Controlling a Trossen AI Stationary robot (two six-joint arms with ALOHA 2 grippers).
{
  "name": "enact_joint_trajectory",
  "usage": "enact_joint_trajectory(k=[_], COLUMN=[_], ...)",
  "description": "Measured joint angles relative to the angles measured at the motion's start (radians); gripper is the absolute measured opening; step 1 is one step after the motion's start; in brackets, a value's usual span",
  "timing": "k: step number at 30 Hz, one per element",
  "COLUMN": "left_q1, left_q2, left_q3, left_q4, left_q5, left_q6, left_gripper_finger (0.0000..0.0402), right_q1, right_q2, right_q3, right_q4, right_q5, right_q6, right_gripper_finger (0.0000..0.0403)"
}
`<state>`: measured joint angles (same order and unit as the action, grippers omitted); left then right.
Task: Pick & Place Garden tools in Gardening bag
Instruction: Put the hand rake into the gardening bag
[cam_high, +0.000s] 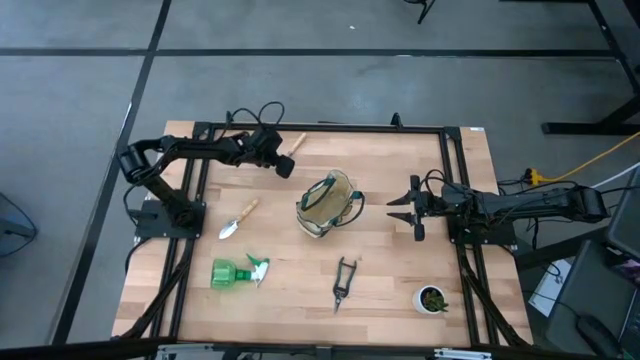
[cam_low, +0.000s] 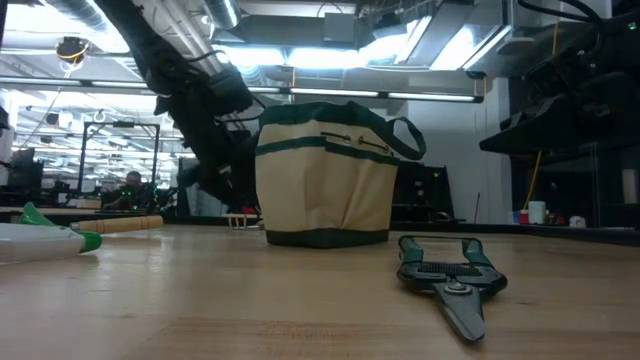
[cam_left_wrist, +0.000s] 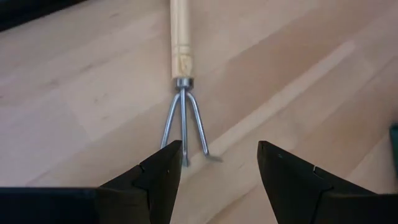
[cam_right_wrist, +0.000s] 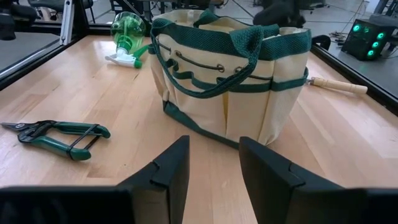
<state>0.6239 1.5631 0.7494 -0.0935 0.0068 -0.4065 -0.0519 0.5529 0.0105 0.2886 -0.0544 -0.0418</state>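
- The left pincer (cam_high: 284, 165) hovered at the far left of the surface, up and to the left of the gardening bag (cam_high: 327, 203); in its wrist view its fingers (cam_left_wrist: 160, 177) stood spread and empty, the rake's tines just ahead of the gap between them.
- The right pincer (cam_high: 402, 207) waited just to the right of the bag, facing it, its fingers (cam_right_wrist: 171, 168) parted with nothing between them.
- The wooden surface (cam_high: 390, 170) carried everything, and the cream bag with green trim stood upright near its middle, mouth open.
- The green spray bottle (cam_high: 238, 271) lay on its side, forward and to the left of the bag, well apart from it.
- The pruning shears (cam_high: 343, 282) lay flat forward of the bag, slightly to its right.
- The hand rake (cam_left_wrist: 181, 74) lay behind and to the left of the bag, wooden handle pointing away from the left pincer.
- The trowel (cam_high: 238, 218) lay left of the bag, between it and the left arm's base.
- A small white pot (cam_high: 432, 299) with a plant stood forward and to the right of the bag, near the surface's corner.
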Motion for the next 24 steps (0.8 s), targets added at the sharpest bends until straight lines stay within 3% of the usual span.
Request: enact_joint_trajectory(k=[24], left_q1=[-0.029], left_q2=[0.0], left_q3=[0.0], left_q4=[-0.054], left_q5=[-0.066], left_q6=[-0.003], left_gripper_finger=[0.0205], right_q1=[0.0], right_q2=[0.0], right_q3=[0.0], right_q4=[0.0], right_q5=[0.001], right_q6=[0.0], right_gripper_finger=[0.0144])
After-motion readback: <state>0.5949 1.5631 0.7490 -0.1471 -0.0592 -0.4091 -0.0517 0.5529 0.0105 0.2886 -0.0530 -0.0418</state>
